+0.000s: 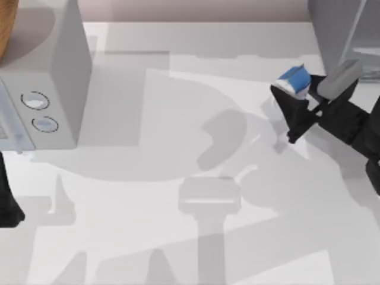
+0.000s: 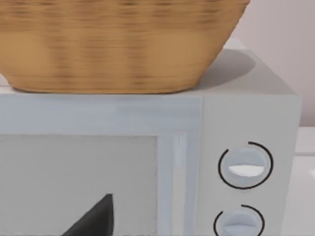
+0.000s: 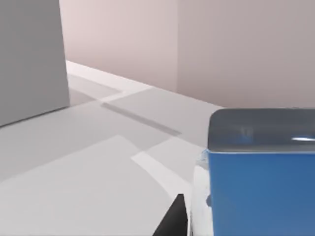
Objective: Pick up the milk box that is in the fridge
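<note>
The milk box [image 1: 294, 80], a small blue and white carton, hangs above the table at the right, just left of the fridge [image 1: 332, 32] and outside it. My right gripper [image 1: 297, 90] is shut on it, with black fingers on either side. In the right wrist view the milk box [image 3: 261, 191] sits close up, and one black fingertip [image 3: 173, 220] lies beside it. My left arm [image 1: 8, 202] is parked at the table's left edge, and one of its fingertips [image 2: 93, 220] points at the knobbed box.
A light grey box with two round knobs [image 1: 44, 83] stands at the back left, with a wicker basket [image 2: 118, 44] on top. The fridge door panel [image 1: 363, 29] stands open at the far right. White tabletop [image 1: 178, 196] spreads between them.
</note>
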Controlling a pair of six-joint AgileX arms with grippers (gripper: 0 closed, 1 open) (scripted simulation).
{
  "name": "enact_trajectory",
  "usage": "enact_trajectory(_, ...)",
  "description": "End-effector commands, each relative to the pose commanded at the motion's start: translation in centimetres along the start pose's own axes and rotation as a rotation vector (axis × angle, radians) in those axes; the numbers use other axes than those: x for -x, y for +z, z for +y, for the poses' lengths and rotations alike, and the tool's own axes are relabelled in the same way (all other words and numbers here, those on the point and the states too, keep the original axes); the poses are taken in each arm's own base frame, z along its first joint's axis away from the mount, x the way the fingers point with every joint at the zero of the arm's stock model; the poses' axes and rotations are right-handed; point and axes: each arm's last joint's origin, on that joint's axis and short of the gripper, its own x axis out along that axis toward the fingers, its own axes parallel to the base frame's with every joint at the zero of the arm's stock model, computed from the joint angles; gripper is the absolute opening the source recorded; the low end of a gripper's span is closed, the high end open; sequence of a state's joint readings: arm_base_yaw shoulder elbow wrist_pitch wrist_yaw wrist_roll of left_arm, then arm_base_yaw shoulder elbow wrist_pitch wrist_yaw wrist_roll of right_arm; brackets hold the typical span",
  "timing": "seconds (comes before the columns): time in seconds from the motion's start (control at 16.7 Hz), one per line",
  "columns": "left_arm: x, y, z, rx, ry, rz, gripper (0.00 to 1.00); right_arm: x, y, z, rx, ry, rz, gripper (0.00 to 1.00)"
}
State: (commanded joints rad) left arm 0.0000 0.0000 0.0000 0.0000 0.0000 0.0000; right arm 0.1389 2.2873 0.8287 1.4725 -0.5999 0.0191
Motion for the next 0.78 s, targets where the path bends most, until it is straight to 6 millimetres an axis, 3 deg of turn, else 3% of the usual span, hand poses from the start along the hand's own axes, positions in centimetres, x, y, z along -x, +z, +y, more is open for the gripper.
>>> enact_trajectory(0.36, 0.0, 0.0, 0.0, 0.0, 0.0, 0.0, 1.0, -0.5, -0.4, 0.3, -0.009, 0.003, 0.011, 0.0)
enact_trajectory(0.78, 0.0, 0.0, 0.0, 0.0, 0.0, 0.0, 1.0, -5.9, -1.8, -0.1, 0.003, 0.001, -0.007, 0.0)
